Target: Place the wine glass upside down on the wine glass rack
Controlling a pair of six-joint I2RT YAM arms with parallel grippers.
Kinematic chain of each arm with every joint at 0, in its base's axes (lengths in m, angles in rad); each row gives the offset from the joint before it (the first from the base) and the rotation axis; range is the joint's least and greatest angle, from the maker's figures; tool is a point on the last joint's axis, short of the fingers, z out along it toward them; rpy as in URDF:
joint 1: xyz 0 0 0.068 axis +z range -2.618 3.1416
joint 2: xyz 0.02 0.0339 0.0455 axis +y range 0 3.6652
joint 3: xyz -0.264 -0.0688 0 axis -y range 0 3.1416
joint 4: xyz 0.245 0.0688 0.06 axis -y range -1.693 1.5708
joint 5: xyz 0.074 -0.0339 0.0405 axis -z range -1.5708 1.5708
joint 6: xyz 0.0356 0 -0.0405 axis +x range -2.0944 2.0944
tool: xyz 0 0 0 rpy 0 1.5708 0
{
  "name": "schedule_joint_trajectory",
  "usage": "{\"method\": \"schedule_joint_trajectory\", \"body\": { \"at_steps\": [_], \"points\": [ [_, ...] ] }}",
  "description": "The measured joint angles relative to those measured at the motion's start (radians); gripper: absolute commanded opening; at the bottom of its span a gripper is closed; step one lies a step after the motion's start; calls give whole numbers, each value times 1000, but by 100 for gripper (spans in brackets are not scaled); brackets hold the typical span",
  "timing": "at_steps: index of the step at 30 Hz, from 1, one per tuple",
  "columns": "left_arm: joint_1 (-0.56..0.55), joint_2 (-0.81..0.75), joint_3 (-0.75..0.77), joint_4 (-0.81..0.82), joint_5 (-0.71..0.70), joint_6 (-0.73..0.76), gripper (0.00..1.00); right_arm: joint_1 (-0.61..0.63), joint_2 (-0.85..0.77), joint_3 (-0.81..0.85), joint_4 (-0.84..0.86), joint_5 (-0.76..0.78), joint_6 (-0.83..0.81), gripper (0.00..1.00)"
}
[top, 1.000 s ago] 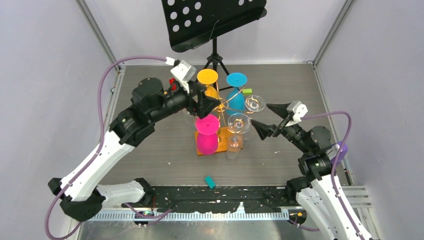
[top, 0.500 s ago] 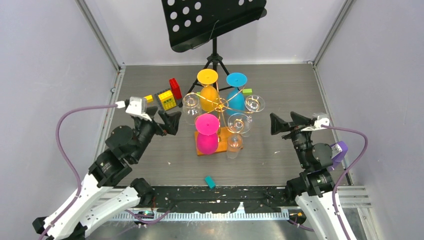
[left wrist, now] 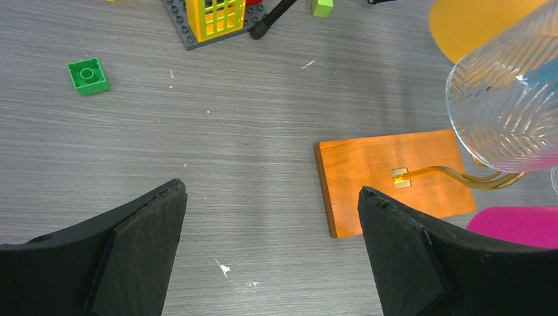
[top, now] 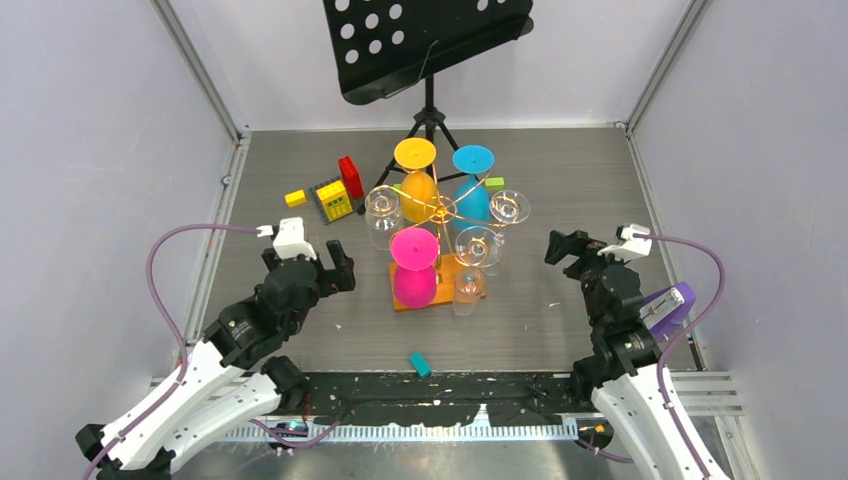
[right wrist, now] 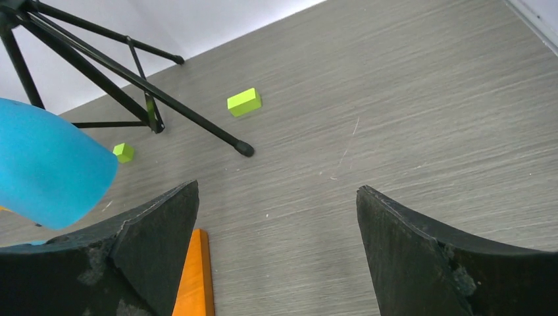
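The wine glass rack (top: 438,208) is a gold wire stand on an orange base (top: 443,268) at the table's middle. Several glasses hang on it upside down. Among them is a clear ribbed wine glass (top: 383,210) on the left arm, also in the left wrist view (left wrist: 507,105). My left gripper (top: 333,264) is open and holds nothing, left of the rack and apart from it. In its wrist view the left gripper (left wrist: 270,191) hangs over bare table beside the orange base (left wrist: 388,171). My right gripper (top: 565,247) is open and holds nothing, right of the rack. It is over bare table in its own view (right wrist: 278,189).
A black music stand (top: 430,40) rises behind the rack, its tripod legs (right wrist: 131,72) on the table. Toy bricks (top: 335,197) lie at the back left. A teal block (top: 420,364) lies near the front edge, and a purple object (top: 672,305) by the right arm.
My left gripper opened and drew back from the rack toward the near left, uncovering the clear ribbed glass on the rack. The right gripper pulled back to the right, away from the rack.
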Motion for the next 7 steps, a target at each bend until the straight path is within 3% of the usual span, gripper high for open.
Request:
{"method": "schedule_joint_trajectory", "body": {
  "at_steps": [7],
  "points": [
    [0,-36,-60,13,-15,-10,100,0,13,0,-19,15,6,96]
  ]
}}
